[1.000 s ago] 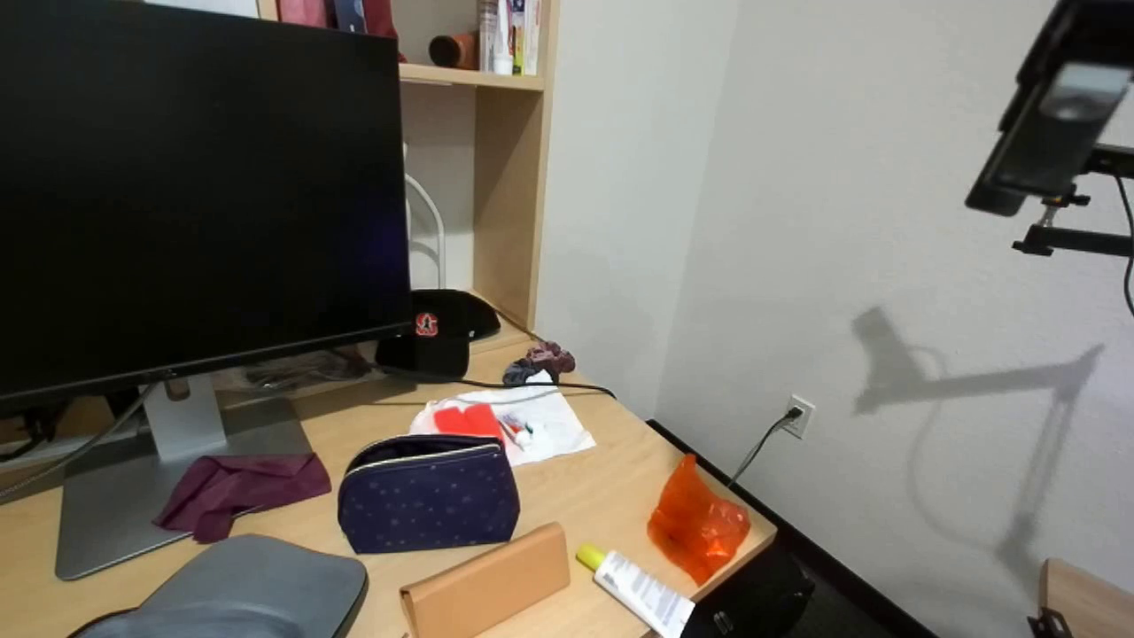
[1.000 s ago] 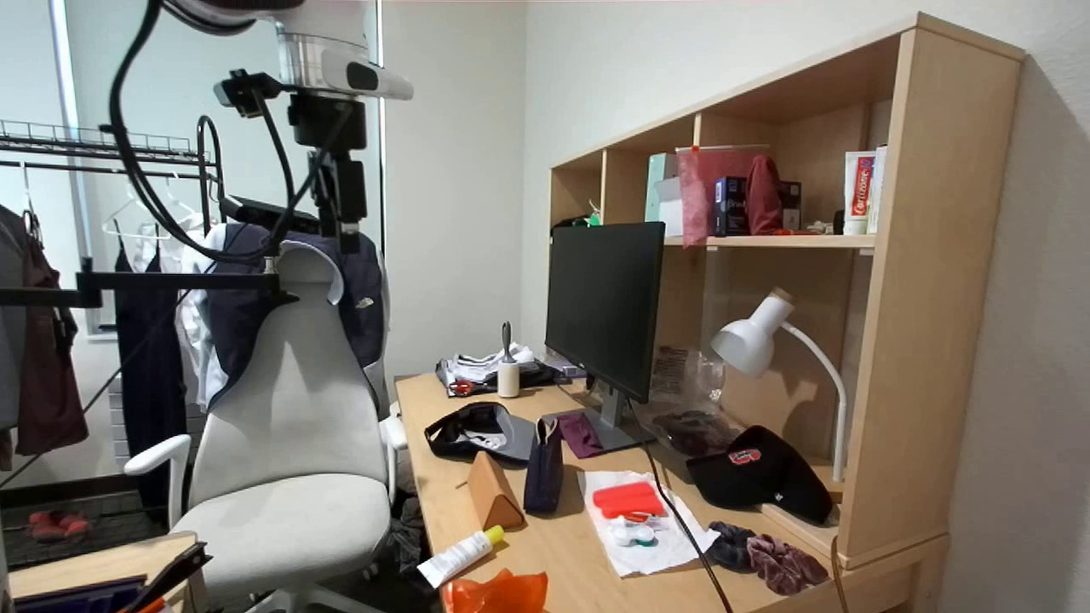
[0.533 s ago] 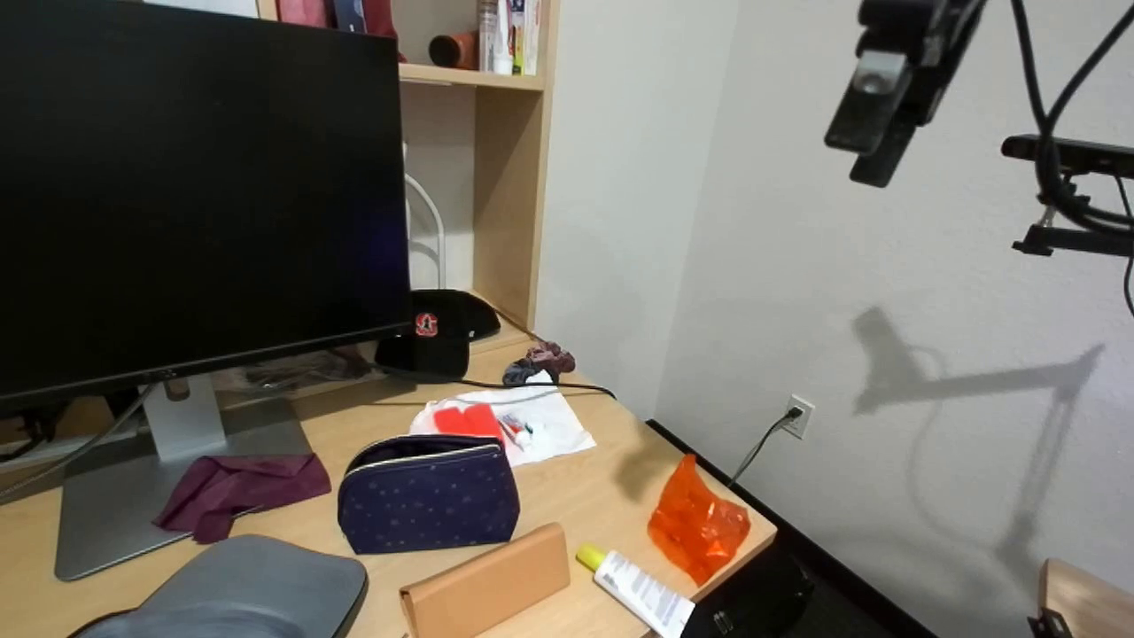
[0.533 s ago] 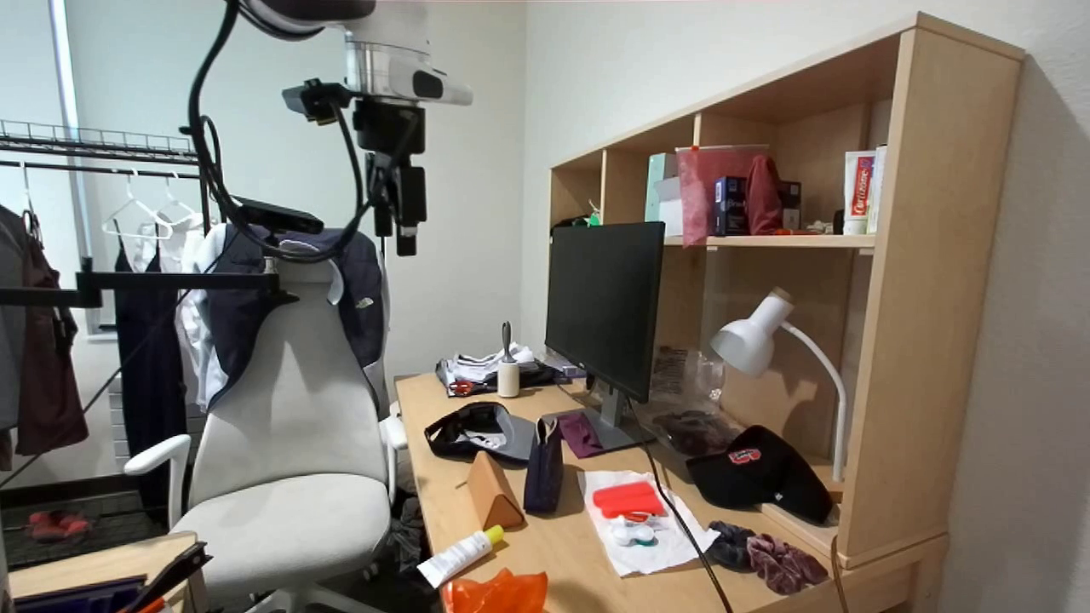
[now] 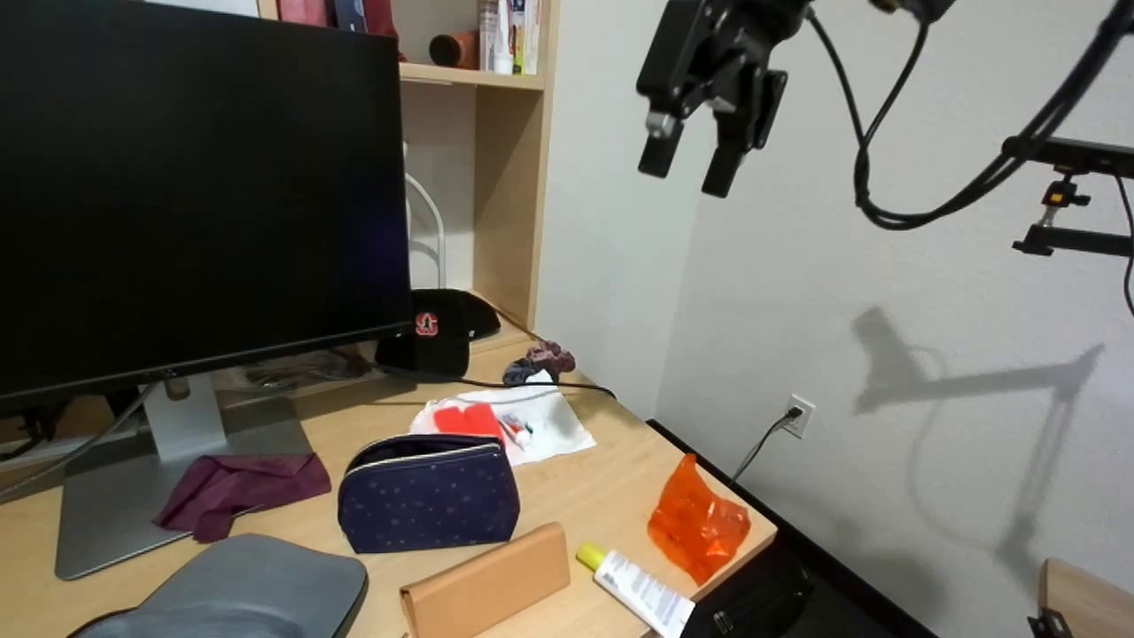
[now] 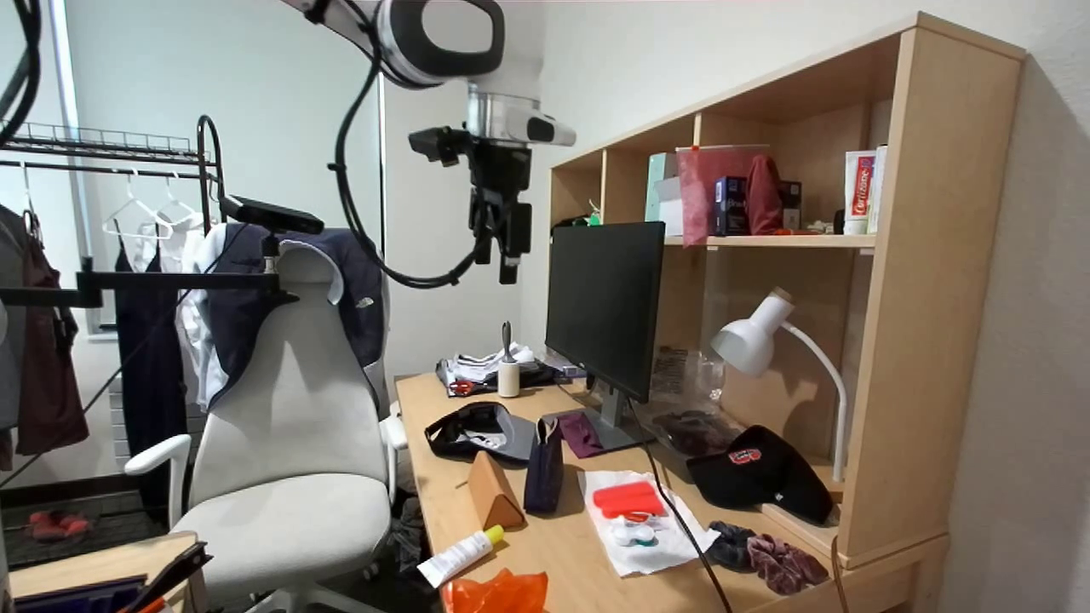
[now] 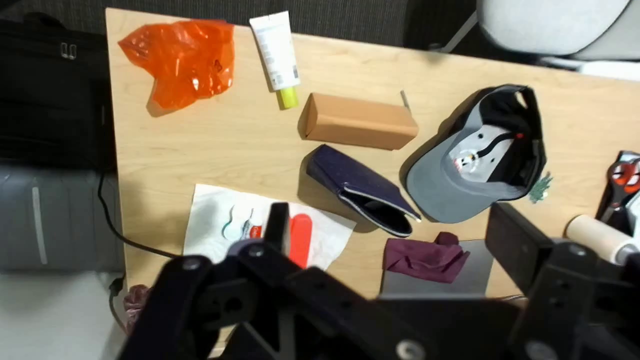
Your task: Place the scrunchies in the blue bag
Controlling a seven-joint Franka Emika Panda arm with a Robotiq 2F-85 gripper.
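Desk (image 7: 240, 145): pale, smooth and wood-grained. Both visible scrunchies (image 5: 549, 356) are borne on it, outside the bag (image 5: 430, 501), so the approach to a pick-up is judged to be the step in hand.
Arm (image 6: 501, 119): held high over the desk, gripper (image 5: 687, 175) pointed down, jaws spread wide with nothing caught between. Called for next, it is judged: a move across to the scrunchies, then a descent with the jaws set astride one.
Monitor (image 5: 199, 195): flat, matt black, slim-edged, mounted on a grey foot.
Paper (image 7: 205, 215): thin, white, creased; a smooth red case (image 7: 301, 237) is rested on it.
Black cap (image 6: 760, 477): domed, stiff-brimmed, red-badged; set near the scrunchies, so room there may be tight.
Bag: navy, soft-sided, dotted with paler specks, rounded at the top corners. It is stood upright, zip undone and mouth gaping, so entry from above should be allowed. Its inside is too dark to be read.
Tan case (image 7: 360, 120): smooth, leather-like, shaped as a three-sided prism.
Scrunchies: two gathered fabric rings, touching each other at the desk's end, just beside the paper and near the foot of the shelf (image 6: 945, 289). The dark scrunchie (image 6: 730, 546) is nearer the paper; the mauve scrunchie (image 6: 782, 565) is ruffled and velvet-like. As both lie low and soft, a deep, firm pinch is judged to be needed, with the black cable (image 7: 145, 248) kept out of the jaws.
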